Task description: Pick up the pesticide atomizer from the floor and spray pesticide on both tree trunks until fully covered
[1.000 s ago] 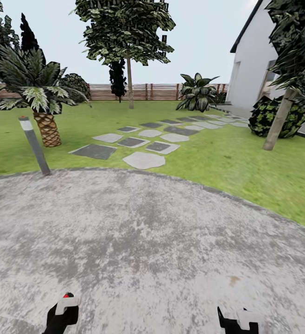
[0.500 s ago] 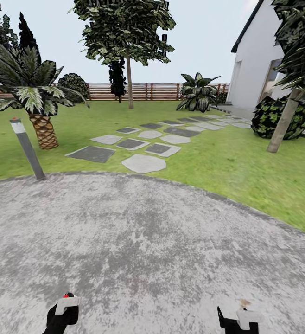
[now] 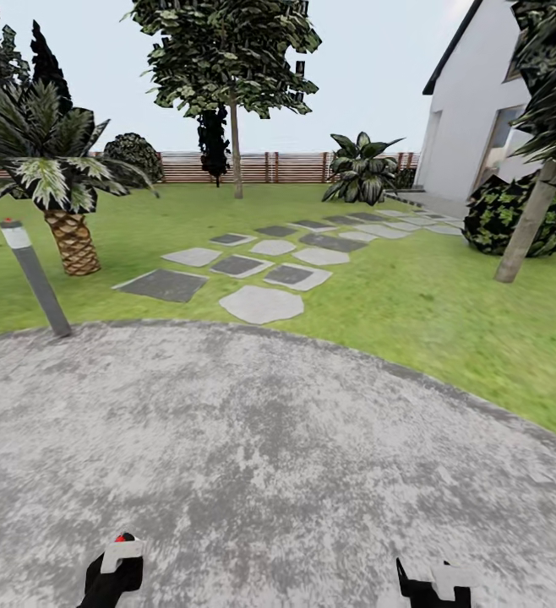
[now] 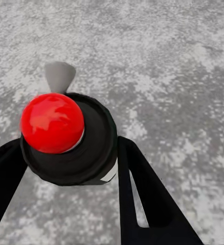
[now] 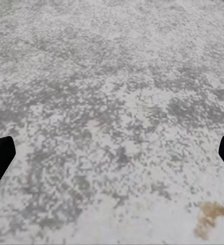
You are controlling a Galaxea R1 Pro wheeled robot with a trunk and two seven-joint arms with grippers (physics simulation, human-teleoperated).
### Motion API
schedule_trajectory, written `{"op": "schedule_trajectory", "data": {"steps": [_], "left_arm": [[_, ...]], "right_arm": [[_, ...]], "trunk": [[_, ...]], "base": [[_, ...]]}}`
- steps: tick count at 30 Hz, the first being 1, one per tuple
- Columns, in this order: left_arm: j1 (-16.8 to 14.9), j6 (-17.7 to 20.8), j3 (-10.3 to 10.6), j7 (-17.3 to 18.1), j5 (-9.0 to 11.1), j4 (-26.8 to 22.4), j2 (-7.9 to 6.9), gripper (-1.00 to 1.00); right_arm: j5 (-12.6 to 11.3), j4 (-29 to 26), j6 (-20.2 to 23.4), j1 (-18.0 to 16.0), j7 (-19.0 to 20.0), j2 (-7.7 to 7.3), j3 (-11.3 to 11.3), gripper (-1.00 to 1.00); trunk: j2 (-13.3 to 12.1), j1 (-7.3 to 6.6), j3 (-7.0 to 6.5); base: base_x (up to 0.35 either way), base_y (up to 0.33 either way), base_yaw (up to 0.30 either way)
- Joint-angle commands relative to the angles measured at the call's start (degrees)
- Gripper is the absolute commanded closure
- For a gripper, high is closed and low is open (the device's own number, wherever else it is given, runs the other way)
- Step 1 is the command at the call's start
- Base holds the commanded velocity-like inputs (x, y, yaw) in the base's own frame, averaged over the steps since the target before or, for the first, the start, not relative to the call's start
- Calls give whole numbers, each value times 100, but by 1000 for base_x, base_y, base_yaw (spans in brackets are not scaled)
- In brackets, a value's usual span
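Observation:
My left gripper (image 3: 113,576) is shut on the pesticide atomizer (image 4: 66,138), a black bottle with a red cap and a grey nozzle; its red tip also peeks out in the head view. My right gripper (image 3: 434,584) is open and empty over grey paving (image 5: 112,102). Across the lawn (image 3: 413,304), the upright tree trunk (image 3: 237,152) stands far ahead near the fence, under a blocky dark green canopy. The leaning tree trunk (image 3: 527,226) rises at the right, in front of a bush. Both trees are far from my grippers.
A dark grey bollard light (image 3: 35,279) and a palm (image 3: 68,236) stand at the left. Grey stepping stones (image 3: 261,302) cross the grass ahead. A white house (image 3: 468,127) is at the right, and a slatted wooden fence (image 3: 278,167) closes the back.
The whole view has shifted: the bollard slides left and the leaning trunk slides right, so the camera has moved. Both grippers keep their places and states.

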State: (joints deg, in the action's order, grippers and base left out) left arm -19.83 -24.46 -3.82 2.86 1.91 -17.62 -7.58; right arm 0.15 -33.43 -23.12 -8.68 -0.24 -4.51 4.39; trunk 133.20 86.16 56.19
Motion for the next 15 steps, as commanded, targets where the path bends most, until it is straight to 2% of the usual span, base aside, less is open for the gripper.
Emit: {"op": "schedule_trajectory", "data": {"steps": [1,15], "left_arm": [[-3,-15,-23,30,20,4,2,100],[-3,-15,-22,30,20,4,2,100]], "right_arm": [[2,4,-17,-2,-2,0,6,-100],[2,4,-17,-2,-2,0,0,-100]], "trunk": [[2,2,5],[2,2,5]], "base": [[337,0,0],[337,0,0]]}}
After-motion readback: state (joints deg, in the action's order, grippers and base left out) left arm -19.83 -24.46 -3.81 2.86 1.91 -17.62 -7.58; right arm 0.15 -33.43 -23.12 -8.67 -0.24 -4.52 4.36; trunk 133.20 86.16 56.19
